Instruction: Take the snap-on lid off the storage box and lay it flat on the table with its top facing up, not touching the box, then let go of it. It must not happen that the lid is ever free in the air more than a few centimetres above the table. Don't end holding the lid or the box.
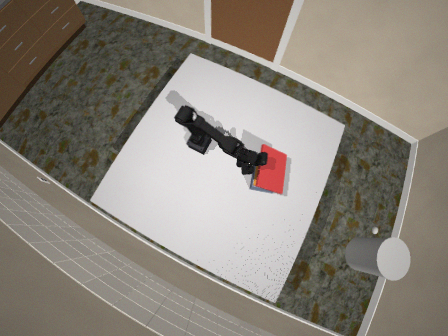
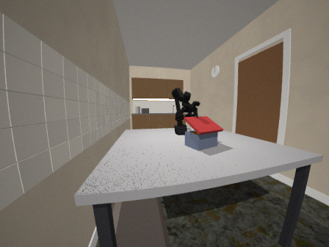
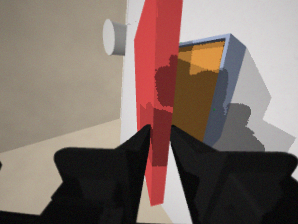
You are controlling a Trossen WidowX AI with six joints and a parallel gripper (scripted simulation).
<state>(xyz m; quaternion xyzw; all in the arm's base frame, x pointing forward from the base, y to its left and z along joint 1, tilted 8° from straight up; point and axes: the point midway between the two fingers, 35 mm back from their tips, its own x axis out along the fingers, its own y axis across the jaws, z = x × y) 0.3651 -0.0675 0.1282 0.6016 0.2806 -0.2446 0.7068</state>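
Observation:
The red lid [image 1: 272,169] is lifted off the storage box and tilted, its arm-side edge raised. The blue-grey box [image 2: 200,140] [image 3: 197,95] stands on the white table under it, and its orange inside shows in the wrist view. My gripper [image 3: 159,128] is shut on the lid's near edge [image 3: 157,115]. In the side view the lid [image 2: 203,124] slopes above the box, with the gripper [image 2: 188,117] at its higher end. I cannot tell whether the lid's lower edge still touches the box.
The arm's base [image 1: 197,142] stands near the table's middle, left of the box. A grey cylinder [image 1: 377,257] stands off the table at the lower right. Wooden cabinets [image 1: 30,35] are at the upper left.

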